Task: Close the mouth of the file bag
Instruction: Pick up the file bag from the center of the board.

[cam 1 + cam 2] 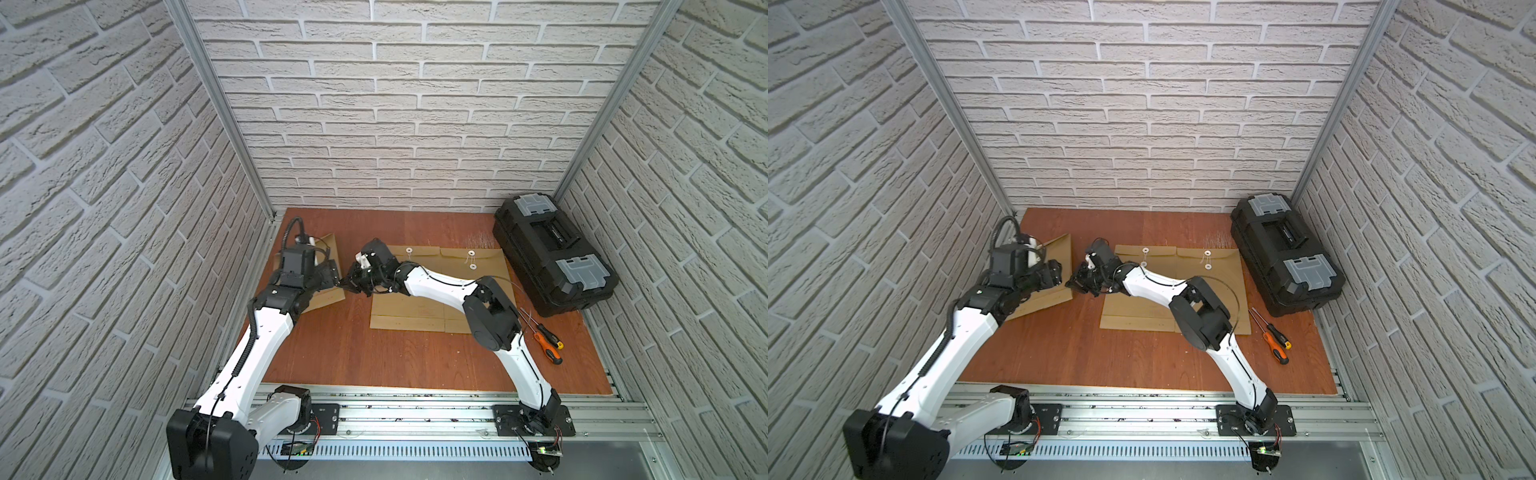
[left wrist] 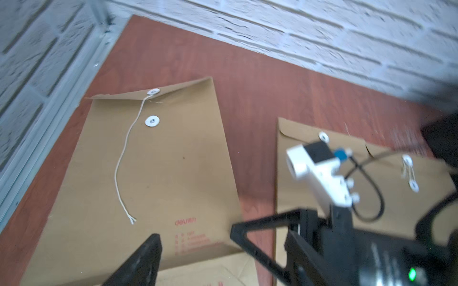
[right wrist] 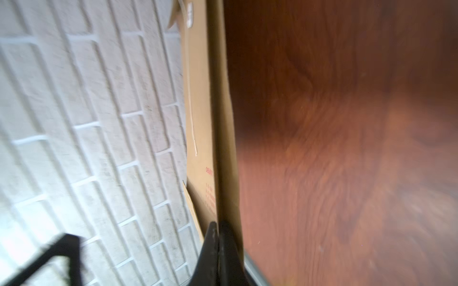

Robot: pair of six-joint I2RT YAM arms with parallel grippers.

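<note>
String (image 2: 119,161) loose on file bag (image 2: 173,173), clearest in left wrist view

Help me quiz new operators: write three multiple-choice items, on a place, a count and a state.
1. Where on the table is the black toolbox? A back right corner; B front left corner; C centre.
2. How many screwdrivers lie near it? A one; B two; C four.
3. The string of the left file bag is: A wound tight; B lying loose; C missing.
Key: 1 A, it stands far right at the back; 2 B, two handles show; 3 B, it trails free across the bag.
</note>
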